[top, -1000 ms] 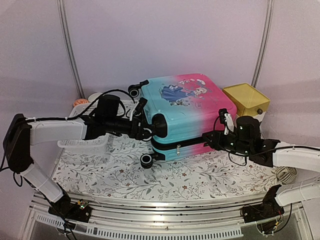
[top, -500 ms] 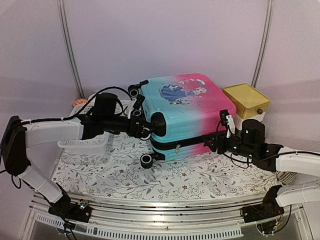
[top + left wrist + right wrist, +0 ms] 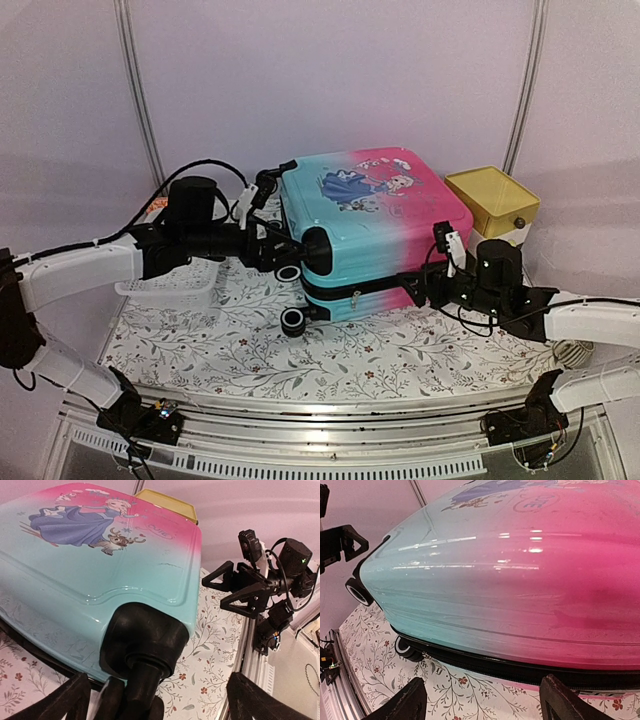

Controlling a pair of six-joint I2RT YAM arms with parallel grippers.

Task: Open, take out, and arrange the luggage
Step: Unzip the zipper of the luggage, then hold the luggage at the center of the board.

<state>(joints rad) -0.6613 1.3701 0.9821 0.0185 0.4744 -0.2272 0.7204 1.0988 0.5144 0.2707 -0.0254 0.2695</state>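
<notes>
The luggage (image 3: 370, 225) lies flat on the flowered cloth, shut, its pink-to-turquoise shell with the princess print facing up. My left gripper (image 3: 278, 240) is at its wheel end. In the left wrist view the black wheel housing (image 3: 145, 640) stands between my wide-apart fingers (image 3: 70, 700), and my left gripper (image 3: 160, 702) is open. My right gripper (image 3: 428, 268) is at the luggage's near right side. In the right wrist view the right gripper (image 3: 490, 702) is open, low over the cloth, facing the black zipper band (image 3: 520, 672) without touching it.
A yellow-topped box (image 3: 492, 200) stands just right of the luggage. A white perforated basket (image 3: 165, 287) sits at the left, behind my left arm. The flowered cloth (image 3: 350, 350) runs to the metal rail (image 3: 320, 415) at the near edge.
Both grippers have opened wider. My left arm has risen a little at the wheel end. My right gripper has turned slightly at the luggage's near side.
</notes>
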